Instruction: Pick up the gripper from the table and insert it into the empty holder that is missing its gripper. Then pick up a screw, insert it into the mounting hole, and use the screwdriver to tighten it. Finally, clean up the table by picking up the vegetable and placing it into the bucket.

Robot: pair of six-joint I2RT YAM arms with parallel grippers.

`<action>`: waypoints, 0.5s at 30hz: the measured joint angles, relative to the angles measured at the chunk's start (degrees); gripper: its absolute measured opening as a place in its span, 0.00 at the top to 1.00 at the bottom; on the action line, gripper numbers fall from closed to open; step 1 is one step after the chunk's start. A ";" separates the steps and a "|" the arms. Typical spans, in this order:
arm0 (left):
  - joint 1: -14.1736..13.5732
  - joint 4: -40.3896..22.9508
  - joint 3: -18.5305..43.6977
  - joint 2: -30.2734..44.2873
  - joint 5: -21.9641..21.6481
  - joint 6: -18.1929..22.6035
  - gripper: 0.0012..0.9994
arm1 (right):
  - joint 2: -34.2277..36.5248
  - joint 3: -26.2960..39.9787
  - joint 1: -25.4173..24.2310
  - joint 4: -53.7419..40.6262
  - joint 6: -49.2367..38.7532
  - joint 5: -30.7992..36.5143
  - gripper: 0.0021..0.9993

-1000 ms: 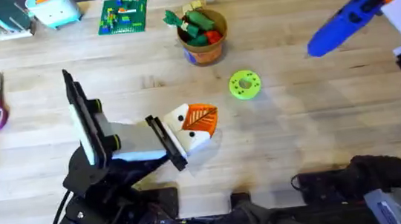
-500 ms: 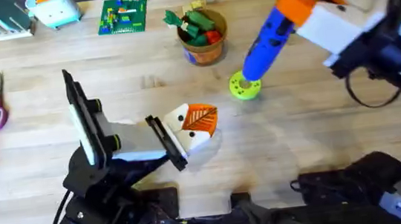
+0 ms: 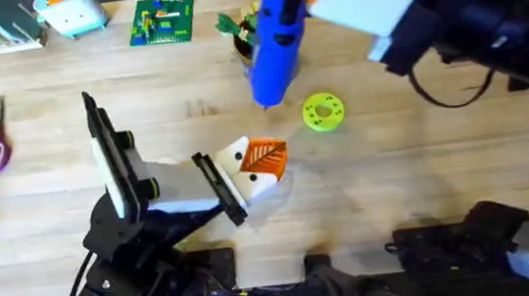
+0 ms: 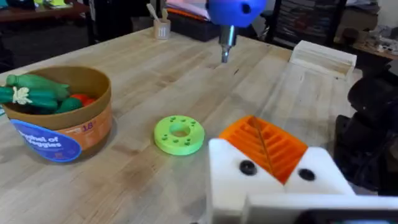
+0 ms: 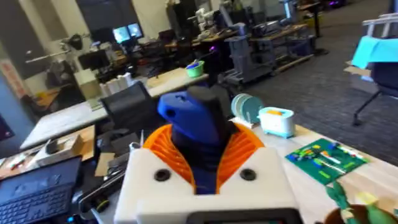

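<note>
The right hand (image 5: 205, 177) grips the screwdriver (image 3: 278, 38) high above the counter (image 3: 426, 180) — a tilted tip could miss the screw; the left hand (image 4: 273, 158) holds nothing.

The bucket (image 4: 59, 134) carries a blue label on its side at about seven o'clock in the left wrist view, with white lettering that reads "of Veggies"; the word before it is cut off. Just right of the label, on the orange wall, a small "18" can be read.
</note>
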 joint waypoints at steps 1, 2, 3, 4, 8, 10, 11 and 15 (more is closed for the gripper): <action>-0.01 0.00 0.00 0.00 0.01 0.00 0.99 | 0.93 0.58 0.94 -0.02 -0.12 0.01 0.88; -0.01 0.00 0.00 0.00 0.00 0.00 0.99 | 1.72 0.99 1.81 -0.02 -0.12 0.02 0.88; -0.01 0.00 0.00 0.00 0.00 0.00 0.99 | 2.66 1.45 2.98 -0.14 -0.13 0.04 0.88; 0.00 0.00 0.00 0.00 0.02 0.00 0.99 | 3.48 1.79 4.04 -0.22 -0.15 0.07 0.88; -0.01 0.00 0.00 0.00 0.01 0.00 0.99 | 5.98 2.55 7.87 -0.32 -0.15 0.05 0.89; -0.01 0.00 0.00 0.00 0.01 0.00 0.99 | 6.61 2.57 9.15 -0.35 -0.15 -0.02 0.89; -0.01 0.00 0.00 0.00 0.02 0.00 0.99 | 6.80 2.57 9.41 -0.37 -0.15 -0.02 0.89; -0.01 0.00 0.00 0.00 0.00 0.00 0.99 | 7.04 2.60 9.60 -0.31 -1.54 0.02 0.89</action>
